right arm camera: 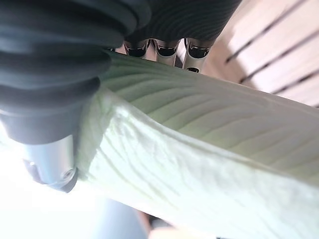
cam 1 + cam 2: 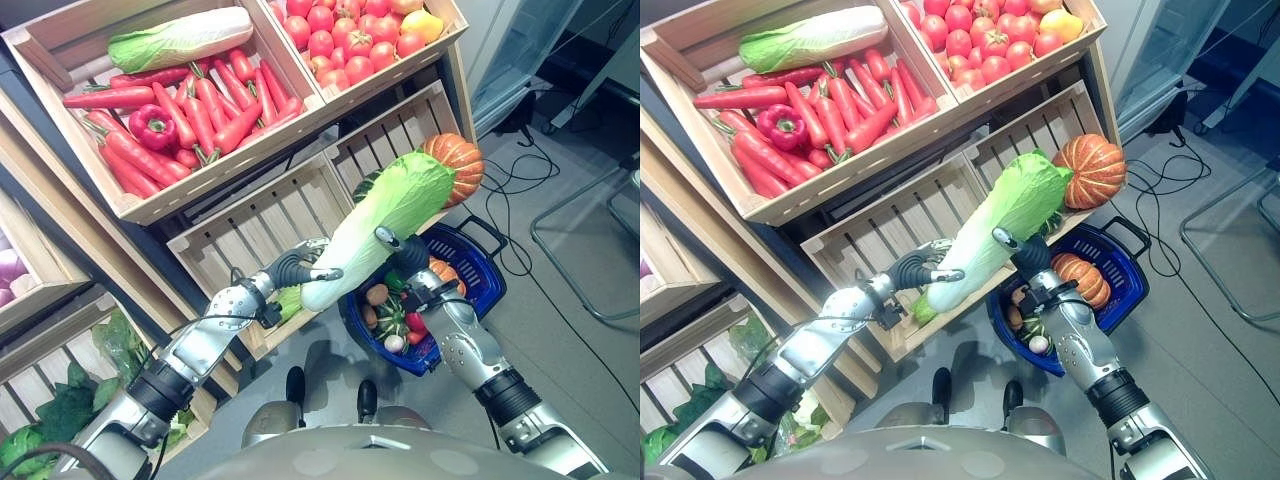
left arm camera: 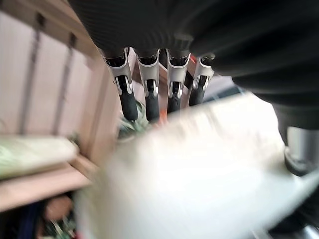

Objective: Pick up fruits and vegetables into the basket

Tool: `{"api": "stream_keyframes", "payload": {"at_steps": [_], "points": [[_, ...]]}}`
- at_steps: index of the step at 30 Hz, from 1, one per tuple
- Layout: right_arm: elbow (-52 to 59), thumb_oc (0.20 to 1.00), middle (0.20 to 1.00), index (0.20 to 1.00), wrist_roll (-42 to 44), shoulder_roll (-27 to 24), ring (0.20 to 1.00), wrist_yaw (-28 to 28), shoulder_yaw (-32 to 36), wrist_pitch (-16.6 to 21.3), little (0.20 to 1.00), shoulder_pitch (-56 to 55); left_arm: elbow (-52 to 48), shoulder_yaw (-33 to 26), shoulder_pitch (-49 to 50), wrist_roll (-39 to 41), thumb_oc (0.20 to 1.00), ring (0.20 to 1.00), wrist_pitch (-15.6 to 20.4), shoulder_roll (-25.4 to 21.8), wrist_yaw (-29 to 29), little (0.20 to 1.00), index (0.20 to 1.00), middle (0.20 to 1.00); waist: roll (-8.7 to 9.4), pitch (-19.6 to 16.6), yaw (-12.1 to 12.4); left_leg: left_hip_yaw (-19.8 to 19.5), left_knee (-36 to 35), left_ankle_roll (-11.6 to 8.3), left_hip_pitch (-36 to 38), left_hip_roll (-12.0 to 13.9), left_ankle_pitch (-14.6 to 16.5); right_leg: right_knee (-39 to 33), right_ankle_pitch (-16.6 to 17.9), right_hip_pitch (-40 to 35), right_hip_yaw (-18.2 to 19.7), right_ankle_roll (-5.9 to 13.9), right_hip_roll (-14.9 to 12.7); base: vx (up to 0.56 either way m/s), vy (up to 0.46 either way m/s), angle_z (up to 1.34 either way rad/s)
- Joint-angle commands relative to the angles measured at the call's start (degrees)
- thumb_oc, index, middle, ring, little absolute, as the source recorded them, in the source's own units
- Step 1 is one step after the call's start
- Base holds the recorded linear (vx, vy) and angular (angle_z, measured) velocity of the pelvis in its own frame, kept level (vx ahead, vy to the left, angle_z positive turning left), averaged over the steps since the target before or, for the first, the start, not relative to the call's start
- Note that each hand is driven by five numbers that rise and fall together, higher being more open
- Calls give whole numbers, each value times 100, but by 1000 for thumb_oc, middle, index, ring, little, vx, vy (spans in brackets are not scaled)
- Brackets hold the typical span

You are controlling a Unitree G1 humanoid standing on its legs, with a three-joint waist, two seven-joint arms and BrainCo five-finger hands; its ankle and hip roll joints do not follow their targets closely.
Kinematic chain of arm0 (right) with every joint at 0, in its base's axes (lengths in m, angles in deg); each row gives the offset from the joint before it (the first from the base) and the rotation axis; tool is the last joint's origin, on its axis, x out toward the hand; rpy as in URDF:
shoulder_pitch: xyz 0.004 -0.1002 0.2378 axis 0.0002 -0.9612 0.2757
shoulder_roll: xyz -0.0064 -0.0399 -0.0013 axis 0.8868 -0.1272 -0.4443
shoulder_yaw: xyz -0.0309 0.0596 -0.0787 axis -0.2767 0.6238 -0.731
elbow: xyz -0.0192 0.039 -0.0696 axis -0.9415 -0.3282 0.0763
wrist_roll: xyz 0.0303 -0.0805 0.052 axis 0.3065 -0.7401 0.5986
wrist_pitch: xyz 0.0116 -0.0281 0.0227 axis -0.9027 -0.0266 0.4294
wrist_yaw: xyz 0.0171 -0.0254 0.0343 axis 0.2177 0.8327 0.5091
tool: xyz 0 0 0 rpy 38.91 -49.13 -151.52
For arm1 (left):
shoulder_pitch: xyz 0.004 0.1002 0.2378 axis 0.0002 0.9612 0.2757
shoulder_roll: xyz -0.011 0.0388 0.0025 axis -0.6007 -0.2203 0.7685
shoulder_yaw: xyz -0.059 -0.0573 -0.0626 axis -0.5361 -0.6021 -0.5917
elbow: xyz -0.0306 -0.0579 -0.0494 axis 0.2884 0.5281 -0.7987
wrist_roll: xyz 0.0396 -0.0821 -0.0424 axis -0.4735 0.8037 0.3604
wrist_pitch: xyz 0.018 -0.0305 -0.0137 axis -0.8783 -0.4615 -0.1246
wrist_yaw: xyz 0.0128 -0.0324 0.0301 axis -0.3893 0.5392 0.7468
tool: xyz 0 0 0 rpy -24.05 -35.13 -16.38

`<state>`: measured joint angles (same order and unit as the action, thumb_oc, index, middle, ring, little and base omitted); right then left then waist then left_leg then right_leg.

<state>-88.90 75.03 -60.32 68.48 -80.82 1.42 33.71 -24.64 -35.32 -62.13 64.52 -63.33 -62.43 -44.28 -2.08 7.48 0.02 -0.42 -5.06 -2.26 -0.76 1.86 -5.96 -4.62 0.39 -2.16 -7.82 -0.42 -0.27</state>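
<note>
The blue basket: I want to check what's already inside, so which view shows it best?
The left eye view: the blue basket shows its rim, handle and produce inside, below the held napa cabbage. The right eye view shows it similarly, slightly more covered. Both wrist views show mostly cabbage.

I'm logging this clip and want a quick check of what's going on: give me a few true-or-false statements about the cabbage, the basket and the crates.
1. Both hands are on the long napa cabbage. True: the left hand is at its white base, the right hand further up.
2. The held cabbage lies inside the blue basket. False: it is held in the air, slanting above the basket.
3. The basket is empty. False: it already holds a small pumpkin and other produce.
4. A second napa cabbage lies in the crate with the red peppers. True.
5. A large pumpkin sits on the floor. False: it sits in a slatted crate.
</note>
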Motion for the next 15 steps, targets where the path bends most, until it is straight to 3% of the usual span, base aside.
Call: {"api": "stream_keyframes", "payload": {"at_steps": [1,2,5,8,15], "points": [[371,200,200,200,-232,219,200,-463,445,793,200,222,166,-503,-323,-492,1000,1000,77,-481,866,1000,1000,1000,232,581,40,92,75,240,-17,-232,543,319,-71,302,88,458,-219,-115,-10,1],[370,200,200,200,-233,219,200,-464,445,794,200,223,167,-503,-324,-492,1000,1000,77,-481,866,1000,1000,1000,232,580,40,92,75,240,-18,-232,543,320,-71,304,88,458,-219,-230,-8,-2],[-6,200,200,200,-574,251,200,-1058,777,1157,200,369,286,-773,-420,-778,1000,1000,25,-525,1595,1000,1000,1000,207,944,19,175,378,212,-369,-233,559,591,-129,641,73,389,-190,-243,-6,-3],[-470,200,200,200,-822,128,200,-1576,1091,1458,200,637,425,-847,-671,-825,1000,1000,-93,-542,2065,1000,1000,1000,183,1451,15,204,1118,106,-920,-269,604,1140,-239,1022,34,305,-196,-247,-22,-4],[-1289,200,200,200,-986,-12,200,-2685,1366,1670,200,1269,694,-713,-1227,-848,1000,1000,-252,-544,2796,1000,1000,1000,180,1974,54,78,2090,7,-1746,-359,814,1735,-375,1573,81,217,-212,-154,-14,5]]}}
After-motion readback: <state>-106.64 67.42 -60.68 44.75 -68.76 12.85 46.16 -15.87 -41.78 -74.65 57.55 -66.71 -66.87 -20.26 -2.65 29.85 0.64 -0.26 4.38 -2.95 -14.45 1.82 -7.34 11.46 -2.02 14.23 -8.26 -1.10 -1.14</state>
